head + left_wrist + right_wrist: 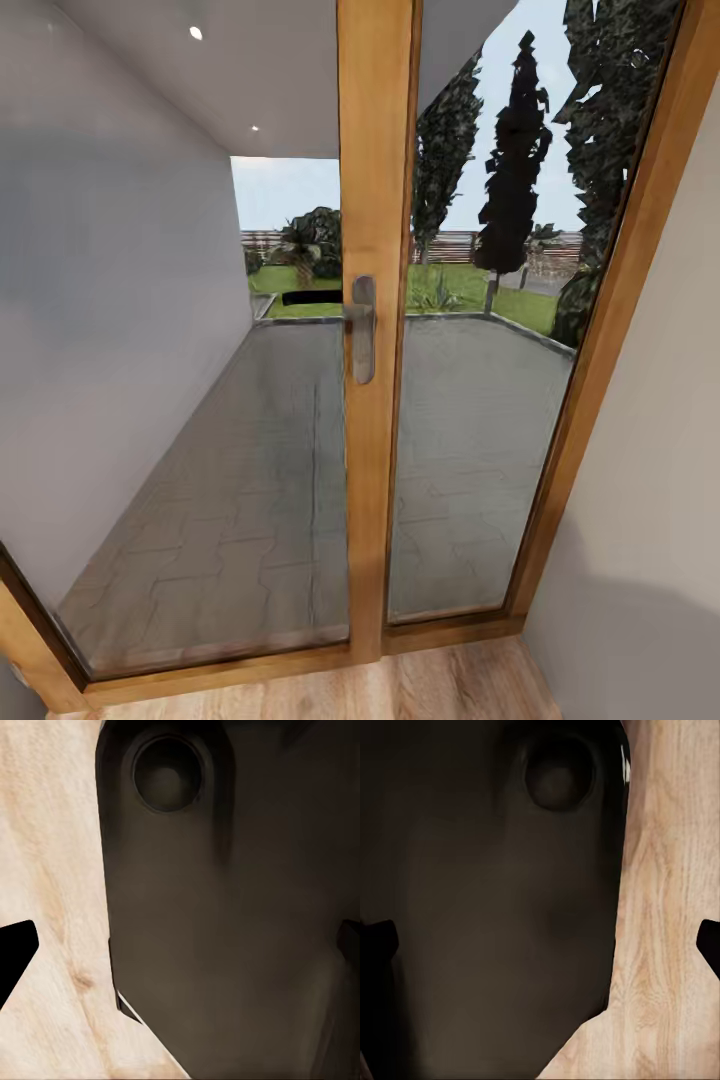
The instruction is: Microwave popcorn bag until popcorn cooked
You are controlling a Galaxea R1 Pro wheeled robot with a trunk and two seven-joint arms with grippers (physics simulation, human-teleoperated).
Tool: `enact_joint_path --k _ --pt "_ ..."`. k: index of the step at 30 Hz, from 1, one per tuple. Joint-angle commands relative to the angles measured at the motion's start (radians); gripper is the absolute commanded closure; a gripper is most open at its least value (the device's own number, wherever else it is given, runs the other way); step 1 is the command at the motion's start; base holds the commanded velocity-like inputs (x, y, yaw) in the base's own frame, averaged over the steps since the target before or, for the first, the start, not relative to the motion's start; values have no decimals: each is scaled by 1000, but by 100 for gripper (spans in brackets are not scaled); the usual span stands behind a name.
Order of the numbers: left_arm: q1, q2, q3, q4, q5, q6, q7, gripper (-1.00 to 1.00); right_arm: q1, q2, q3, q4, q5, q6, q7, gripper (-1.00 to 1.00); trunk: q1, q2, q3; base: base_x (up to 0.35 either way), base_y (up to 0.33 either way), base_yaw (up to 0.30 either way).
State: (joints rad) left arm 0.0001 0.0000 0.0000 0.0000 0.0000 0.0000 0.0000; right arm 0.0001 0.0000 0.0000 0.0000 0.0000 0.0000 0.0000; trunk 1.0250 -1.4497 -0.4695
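Wooden glazed door (375,330) facing paved terrace (300,470), plank floor (400,690)

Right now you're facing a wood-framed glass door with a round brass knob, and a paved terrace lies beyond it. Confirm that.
One detail is wrong: the head view shows no round brass knob but a grey metal lever handle on the wood-framed glass door. The paved terrace does lie beyond it.

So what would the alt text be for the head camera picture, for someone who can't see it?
A wooden-framed glass door with a metal handle stands close ahead, looking onto a grey paved terrace, lawn and dark trees. A white wall runs along the left, with wooden flooring below.
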Motion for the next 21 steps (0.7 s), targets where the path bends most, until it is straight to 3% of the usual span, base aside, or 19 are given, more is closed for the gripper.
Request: enact_joint_path --k 1,4,9,17,18,21 --pt "0 0 0 0 0 0 0 -100 0 0 0 0 0 0 0 -100 0 0 0 0 0 0" --pt "17 -13 7 -17 1 -3 -4 -100 0 -17 -2 -9 -4 -2 1 -100 0 0 0 0 0 0" --pt "36 -12 8 -35 1 -5 -3 -100 0 -45 -1 -26 -5 -25 0 -100 0 0 0 0 0 2" --pt "37 -12 8 -35 0 -5 -3 -100 0 -48 -2 -28 -5 -70 -13 -100 0 0 0 0 0 228" --pt "37 -12 8 -35 1 -5 -3 -100 0 -48 -3 -28 -5 -239 -27 -100 0 0 0 0 0 287" --pt "37 -13 8 -35 1 -5 -3 -100 0 -48 -4 -28 -6 -242 -79 -100 0 0 0 0 0 287"
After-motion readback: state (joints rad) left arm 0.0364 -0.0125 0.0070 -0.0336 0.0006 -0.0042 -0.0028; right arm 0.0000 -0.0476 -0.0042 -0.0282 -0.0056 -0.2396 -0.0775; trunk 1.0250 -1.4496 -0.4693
